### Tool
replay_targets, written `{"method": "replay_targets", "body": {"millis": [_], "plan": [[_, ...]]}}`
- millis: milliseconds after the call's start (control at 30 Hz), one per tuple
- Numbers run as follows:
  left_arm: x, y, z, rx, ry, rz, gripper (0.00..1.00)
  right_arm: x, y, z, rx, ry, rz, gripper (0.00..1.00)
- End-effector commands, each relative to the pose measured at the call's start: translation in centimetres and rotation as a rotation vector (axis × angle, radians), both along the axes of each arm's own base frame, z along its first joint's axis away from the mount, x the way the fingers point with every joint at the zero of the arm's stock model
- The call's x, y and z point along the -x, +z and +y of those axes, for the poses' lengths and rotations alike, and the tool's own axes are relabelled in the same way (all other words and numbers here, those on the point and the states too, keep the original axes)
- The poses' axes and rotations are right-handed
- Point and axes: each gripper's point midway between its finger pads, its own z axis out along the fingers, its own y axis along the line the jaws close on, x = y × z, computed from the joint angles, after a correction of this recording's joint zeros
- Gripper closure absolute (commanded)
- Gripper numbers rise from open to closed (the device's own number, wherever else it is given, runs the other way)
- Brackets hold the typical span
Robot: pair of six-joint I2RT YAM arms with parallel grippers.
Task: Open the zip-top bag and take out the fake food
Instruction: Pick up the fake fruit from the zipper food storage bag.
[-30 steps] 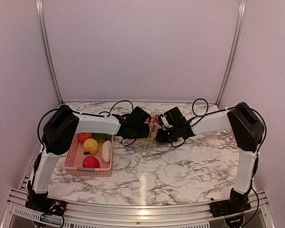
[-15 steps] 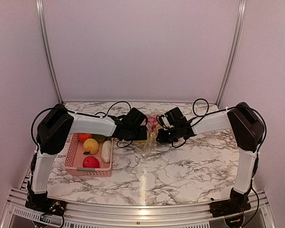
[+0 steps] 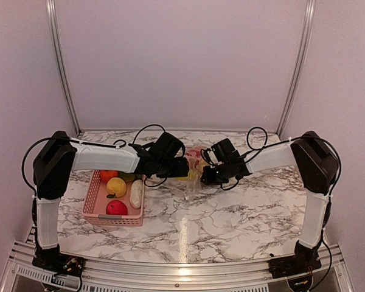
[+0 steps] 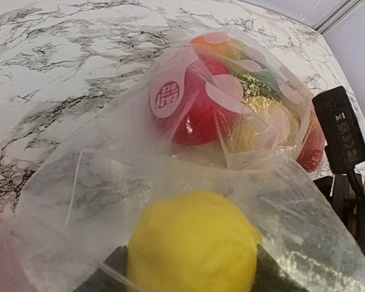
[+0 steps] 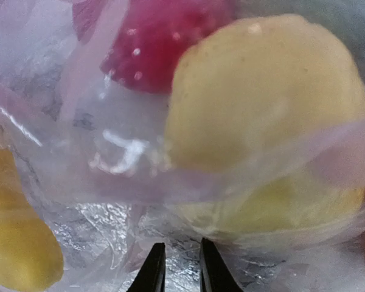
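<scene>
Overhead, shows zip-top bag just right of pink basket, flanked by left gripper nearer the basket and right gripper farther from it; hides how the 2 sets of jaws stand. Closer, from left wrist, reveals dark fingers clasping yellow fruit, with red and orange fake food beyond, inside the film. From right wrist, reveals tips nearly closed, with a gap between them.
</scene>
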Motion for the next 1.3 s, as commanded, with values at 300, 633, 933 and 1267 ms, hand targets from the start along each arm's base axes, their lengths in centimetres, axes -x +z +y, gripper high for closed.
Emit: {"method": "replay_targets", "body": {"millis": [300,633,933,1267], "plan": [[2.9,2.6,1.6,-0.008,-0.07,0.025,0.5,-0.4,-0.6,-0.7,0.01,-0.032,0.007,0.81],[4.9,3.1,2.4,0.007,-0.106,0.062,0.5,-0.4,-0.8,-0.9,0.01,-0.038,0.009,0.81],[5.8,2.1,3.5,-0.029,-0.104,0.091,0.5,-0.5,-0.7,-0.9,0.005,-0.037,0.006,0.81],[6.4,3.7,4.6,-0.051,-0.095,0.069,0.5,-0.7,-0.6,-1.0,0.003,-0.039,0.003,0.81]]}}
